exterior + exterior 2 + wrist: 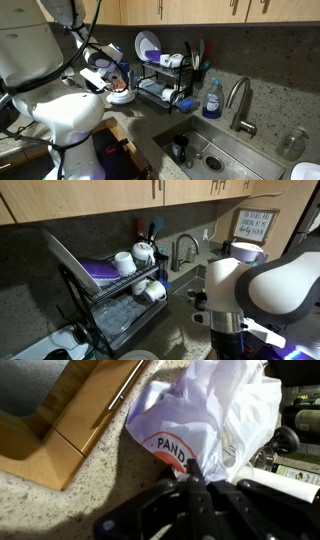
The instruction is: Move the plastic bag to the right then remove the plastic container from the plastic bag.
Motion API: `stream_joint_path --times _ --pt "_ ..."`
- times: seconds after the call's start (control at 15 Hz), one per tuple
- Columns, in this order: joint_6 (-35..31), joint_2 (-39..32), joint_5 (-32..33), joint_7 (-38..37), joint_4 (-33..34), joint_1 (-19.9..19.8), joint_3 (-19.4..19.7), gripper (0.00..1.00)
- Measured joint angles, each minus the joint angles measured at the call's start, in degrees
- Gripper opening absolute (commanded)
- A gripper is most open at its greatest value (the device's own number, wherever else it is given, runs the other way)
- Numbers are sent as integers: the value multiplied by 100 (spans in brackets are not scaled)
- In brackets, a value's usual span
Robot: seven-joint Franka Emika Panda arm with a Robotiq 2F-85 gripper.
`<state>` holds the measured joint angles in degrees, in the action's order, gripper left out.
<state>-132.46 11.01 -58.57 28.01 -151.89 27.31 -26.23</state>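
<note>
A white plastic bag (215,410) with a red-and-black "PANDA" print lies crumpled on the speckled counter (60,510) in the wrist view. In an exterior view a stack of white dishes shows beside the dish rack. My gripper (192,470) has its dark fingers pressed together on the bag's near edge. The plastic container is hidden; I cannot see it inside the bag.
A wooden drawer front is just left of the bag. A black dish rack (165,88) (115,295) with plates and cups stands to the right of it. A blue soap bottle (211,100), a faucet (240,105) and a steel sink (215,150) are to the right.
</note>
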Motion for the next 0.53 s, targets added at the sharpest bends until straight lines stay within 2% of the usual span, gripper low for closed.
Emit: stream_joint_path --times 0.53 --pt "4 623 663 -804 -93 -96 316 1"
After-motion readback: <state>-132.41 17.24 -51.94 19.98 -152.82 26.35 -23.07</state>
